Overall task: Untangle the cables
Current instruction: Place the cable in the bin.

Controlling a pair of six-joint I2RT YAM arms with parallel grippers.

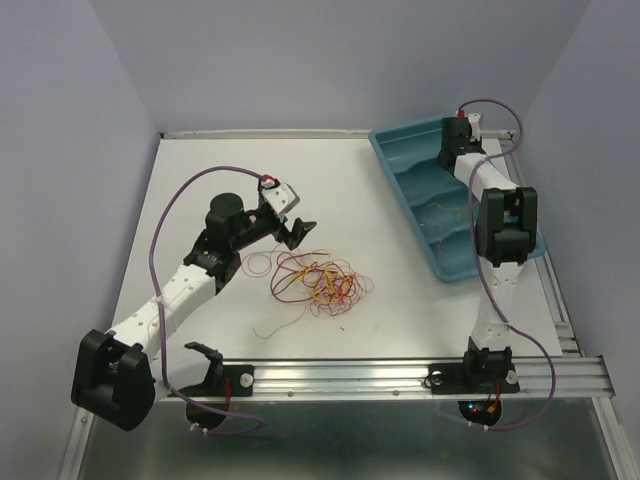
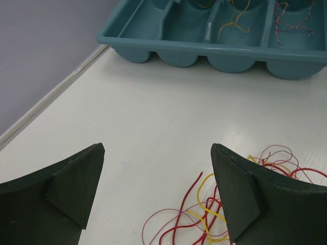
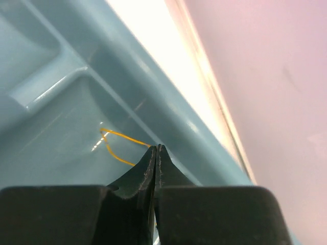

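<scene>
The cables [image 1: 318, 280] lie as a loose tangle of red, orange and yellow strands mid-table. My left gripper [image 1: 300, 232] hovers just beyond its far-left edge, open and holding nothing. In the left wrist view the left gripper [image 2: 157, 148] has wide-spread fingers, and red and yellow strands [image 2: 199, 193] lie by the right finger. My right gripper [image 1: 455, 138] is down in the far end of the teal tray [image 1: 395, 178]. The right wrist view shows the right gripper [image 3: 157, 147] shut, a thin orange cable [image 3: 115, 133] looping from its tip.
The teal tray [image 2: 204, 43] has several compartments; a yellow cable [image 2: 232, 23] and a red-white twisted one [image 2: 286, 20] lie inside. It stands at the table's back right, close to the wall [image 3: 265, 76]. A metal rail [image 1: 400, 375] runs along the near edge.
</scene>
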